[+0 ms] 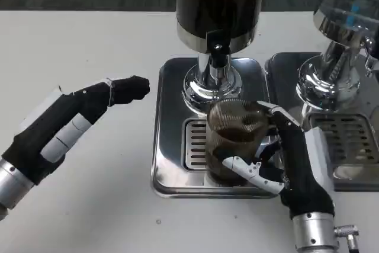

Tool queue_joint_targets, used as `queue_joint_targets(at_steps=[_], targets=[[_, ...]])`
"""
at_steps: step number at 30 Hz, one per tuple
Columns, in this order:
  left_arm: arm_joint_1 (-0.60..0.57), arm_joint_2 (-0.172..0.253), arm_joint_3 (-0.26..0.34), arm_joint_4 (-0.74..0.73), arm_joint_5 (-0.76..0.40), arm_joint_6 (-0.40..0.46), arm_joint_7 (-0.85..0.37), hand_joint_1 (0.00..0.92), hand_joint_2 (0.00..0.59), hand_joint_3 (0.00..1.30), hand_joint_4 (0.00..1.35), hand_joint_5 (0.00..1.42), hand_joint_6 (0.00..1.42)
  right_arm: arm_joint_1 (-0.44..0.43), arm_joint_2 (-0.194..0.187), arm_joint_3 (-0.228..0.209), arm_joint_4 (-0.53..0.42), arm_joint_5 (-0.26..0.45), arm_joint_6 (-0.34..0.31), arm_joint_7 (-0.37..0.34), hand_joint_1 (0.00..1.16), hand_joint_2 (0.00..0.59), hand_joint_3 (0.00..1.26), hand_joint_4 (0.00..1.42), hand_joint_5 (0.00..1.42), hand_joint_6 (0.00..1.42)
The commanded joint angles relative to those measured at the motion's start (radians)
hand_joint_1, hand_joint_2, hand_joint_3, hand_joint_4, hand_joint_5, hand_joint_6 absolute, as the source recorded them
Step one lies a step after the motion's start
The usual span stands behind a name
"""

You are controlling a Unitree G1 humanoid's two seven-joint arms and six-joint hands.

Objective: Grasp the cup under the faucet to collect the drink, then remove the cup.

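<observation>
A clear ribbed cup (233, 137) with dark drink in it stands on the drip grate (194, 144) of the steel tray, just in front of the dispenser's black faucet (217, 51). My right hand (284, 158) wraps around the cup from the right, its thumb and fingers gripping the cup's sides. The dark drink dispenser (219, 4) rises behind on a chrome base. My left hand (77, 119) hovers over the table to the left, apart from the tray, with fingers open and nothing in it.
A second chrome dispenser (340, 45) with its own steel tray and grate (346, 140) stands close on the right, beside my right forearm. The white table (89, 205) stretches to the left and front.
</observation>
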Motion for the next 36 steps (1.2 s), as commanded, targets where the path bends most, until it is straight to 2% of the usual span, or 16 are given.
queue_joint_targets(at_steps=[1, 8, 12, 27, 36], targets=[[0.001, -0.001, 0.000, 0.008, 0.015, 0.006, 0.003, 0.000, 0.128, 0.30, 0.25, 0.22, 0.17, 0.006, 0.003, -0.006, -0.044, -0.003, -0.050, -0.032, 0.71, 0.224, 0.59, 0.65, 0.74, 0.98], [0.002, 0.001, -0.002, 0.007, 0.021, -0.002, 0.005, 0.000, 0.128, 0.30, 0.25, 0.22, 0.17, 0.021, 0.000, -0.007, -0.079, -0.022, -0.048, -0.049, 0.72, 0.222, 0.61, 0.68, 0.77, 1.03], [0.000, -0.003, -0.003, 0.007, 0.026, -0.004, 0.006, 0.000, 0.128, 0.30, 0.25, 0.22, 0.17, 0.051, -0.006, -0.014, -0.126, -0.026, -0.046, -0.046, 0.74, 0.202, 0.62, 0.68, 0.79, 1.06], [0.001, -0.005, -0.009, 0.001, 0.051, -0.035, 0.007, 0.000, 0.128, 0.30, 0.24, 0.21, 0.17, 0.148, -0.024, -0.030, -0.270, -0.018, -0.022, -0.006, 0.81, 0.180, 0.63, 0.67, 0.82, 1.10], [0.029, 0.017, -0.021, -0.067, 0.073, -0.103, 0.001, 0.000, 0.129, 0.28, 0.22, 0.18, 0.16, 0.207, -0.025, -0.048, -0.355, -0.008, -0.016, 0.028, 0.82, 0.176, 0.63, 0.70, 0.84, 1.13]])
